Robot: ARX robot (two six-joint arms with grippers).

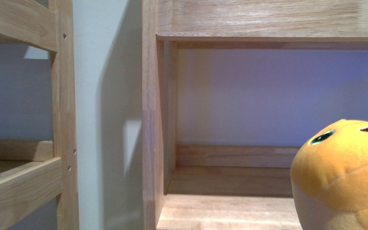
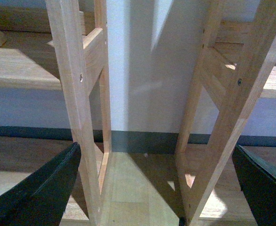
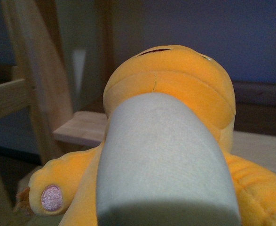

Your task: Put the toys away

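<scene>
Pale wall point(image 1: 105, 72) fills the background behind two wooden shelf units standing side by side with a narrow gap between them.

1. Shelf units. The right-hand shelf unit point(image 1: 149, 120) has an open compartment, with a top rail above and a shelf board point(image 1: 230, 211) below. The left-hand shelf unit point(image 1: 62, 96) shows two upright posts and its cross rails.

2. Floor. Ahead of my left gripper point(image 2: 155, 146), wooden floor point(image 2: 128, 188) runs through the gap between the units to a dark baseboard point(image 2: 142, 141) at the foot of the wall.

3. Left gripper. Its two dark fingers point(image 2: 43, 188) are spread wide apart and hold nothing. One upright frame of each unit stands ahead of the gripper, and the gap between the units lies on the line between my fingers.

4. Plush toy point(image 1: 345, 172). The orange-yellow toy sits directly in front of my right wrist, very close, its pale underside nearest and its rounded head beyond. In the front view it is low on the right, before the open compartment and over the front of the shelf board. I cannot tell whether it touches the board.

5. Right gripper. Its fingers do not show in any view, so I cannot tell whether they are spread or pinching the toy.

6. Small details. One paw carries a pink pad point(image 3: 51, 197). One dark green eye point(image 1: 322, 137) shows in the front view.
</scene>
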